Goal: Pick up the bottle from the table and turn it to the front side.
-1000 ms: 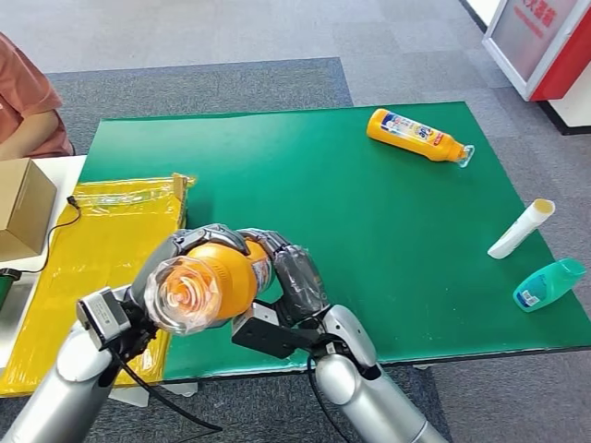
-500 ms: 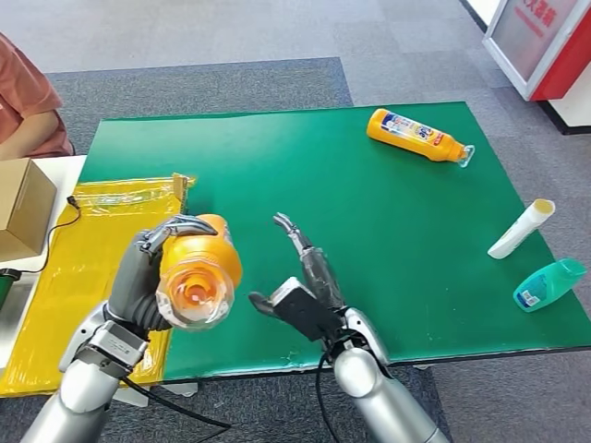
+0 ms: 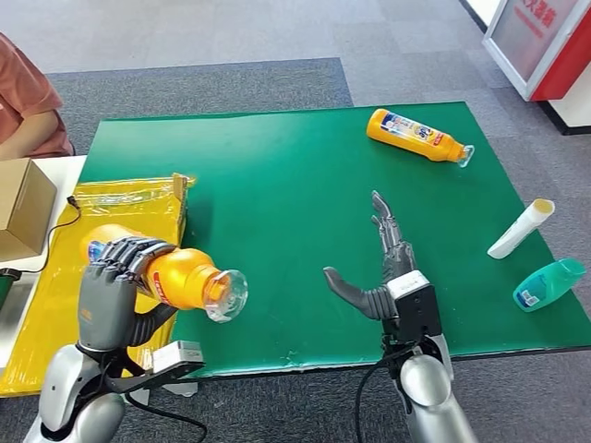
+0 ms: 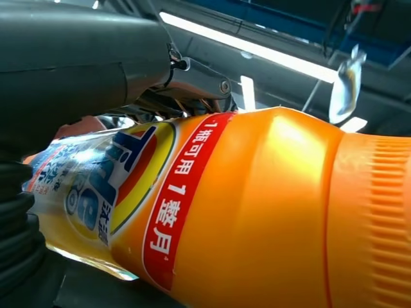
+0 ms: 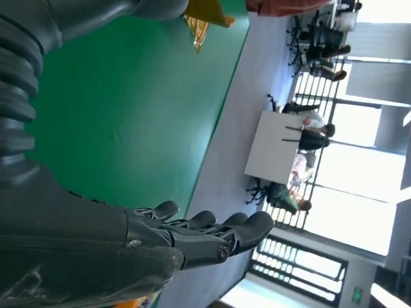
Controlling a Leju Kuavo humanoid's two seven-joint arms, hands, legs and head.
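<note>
— Since my left hand (image 3: pixel 112 300) alone was grasping the orange bottle (image 3: pixel 177 279), what worried you most?

— A slip. I held it by its lower body, lying sideways above the near left edge of the green surface (image 3: pixel 293 175), its clear cap pointing right. Most of its length hung past my fingers (image 3: pixel 129 251), so I judged any further twist of my wrist could have let it rotate or drop onto the surface or off the near edge.

— And your right hand (image 3: pixel 383 268)?

— Released, holding nothing, fingers spread above the near middle of the surface, well apart from the bottle. It could not have caught anything.

— Which side faced front?

— From the head view I couldn't tell; I saw mostly plain orange. My left wrist view showed the label (image 4: pixel 121 186), with a red band, close against my hand.

— Anything else?

— Far right lay a second orange bottle (image 3: pixel 416 135), easy to confuse with mine.
</note>
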